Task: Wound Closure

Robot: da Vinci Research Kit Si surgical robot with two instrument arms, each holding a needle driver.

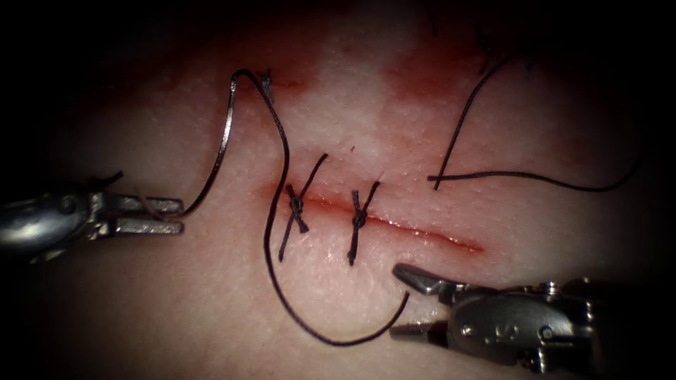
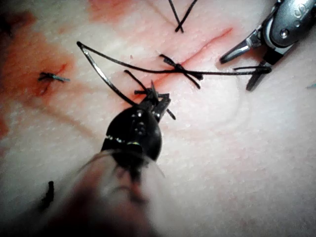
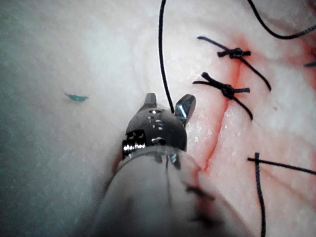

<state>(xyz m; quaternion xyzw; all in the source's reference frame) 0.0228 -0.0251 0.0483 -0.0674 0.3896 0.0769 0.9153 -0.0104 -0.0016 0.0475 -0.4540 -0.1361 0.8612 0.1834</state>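
A small teal fleck [image 3: 76, 98] lies on the pale surface you see in the right wrist view, well apart from the stitched line. Its material cannot be determined.

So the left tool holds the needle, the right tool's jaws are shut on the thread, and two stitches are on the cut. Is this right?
One point is wrong: the right tool has its jaws open, with the thread running between them, as the endoscope view shows. The left tool does hold the needle, and two stitches are on the cut.
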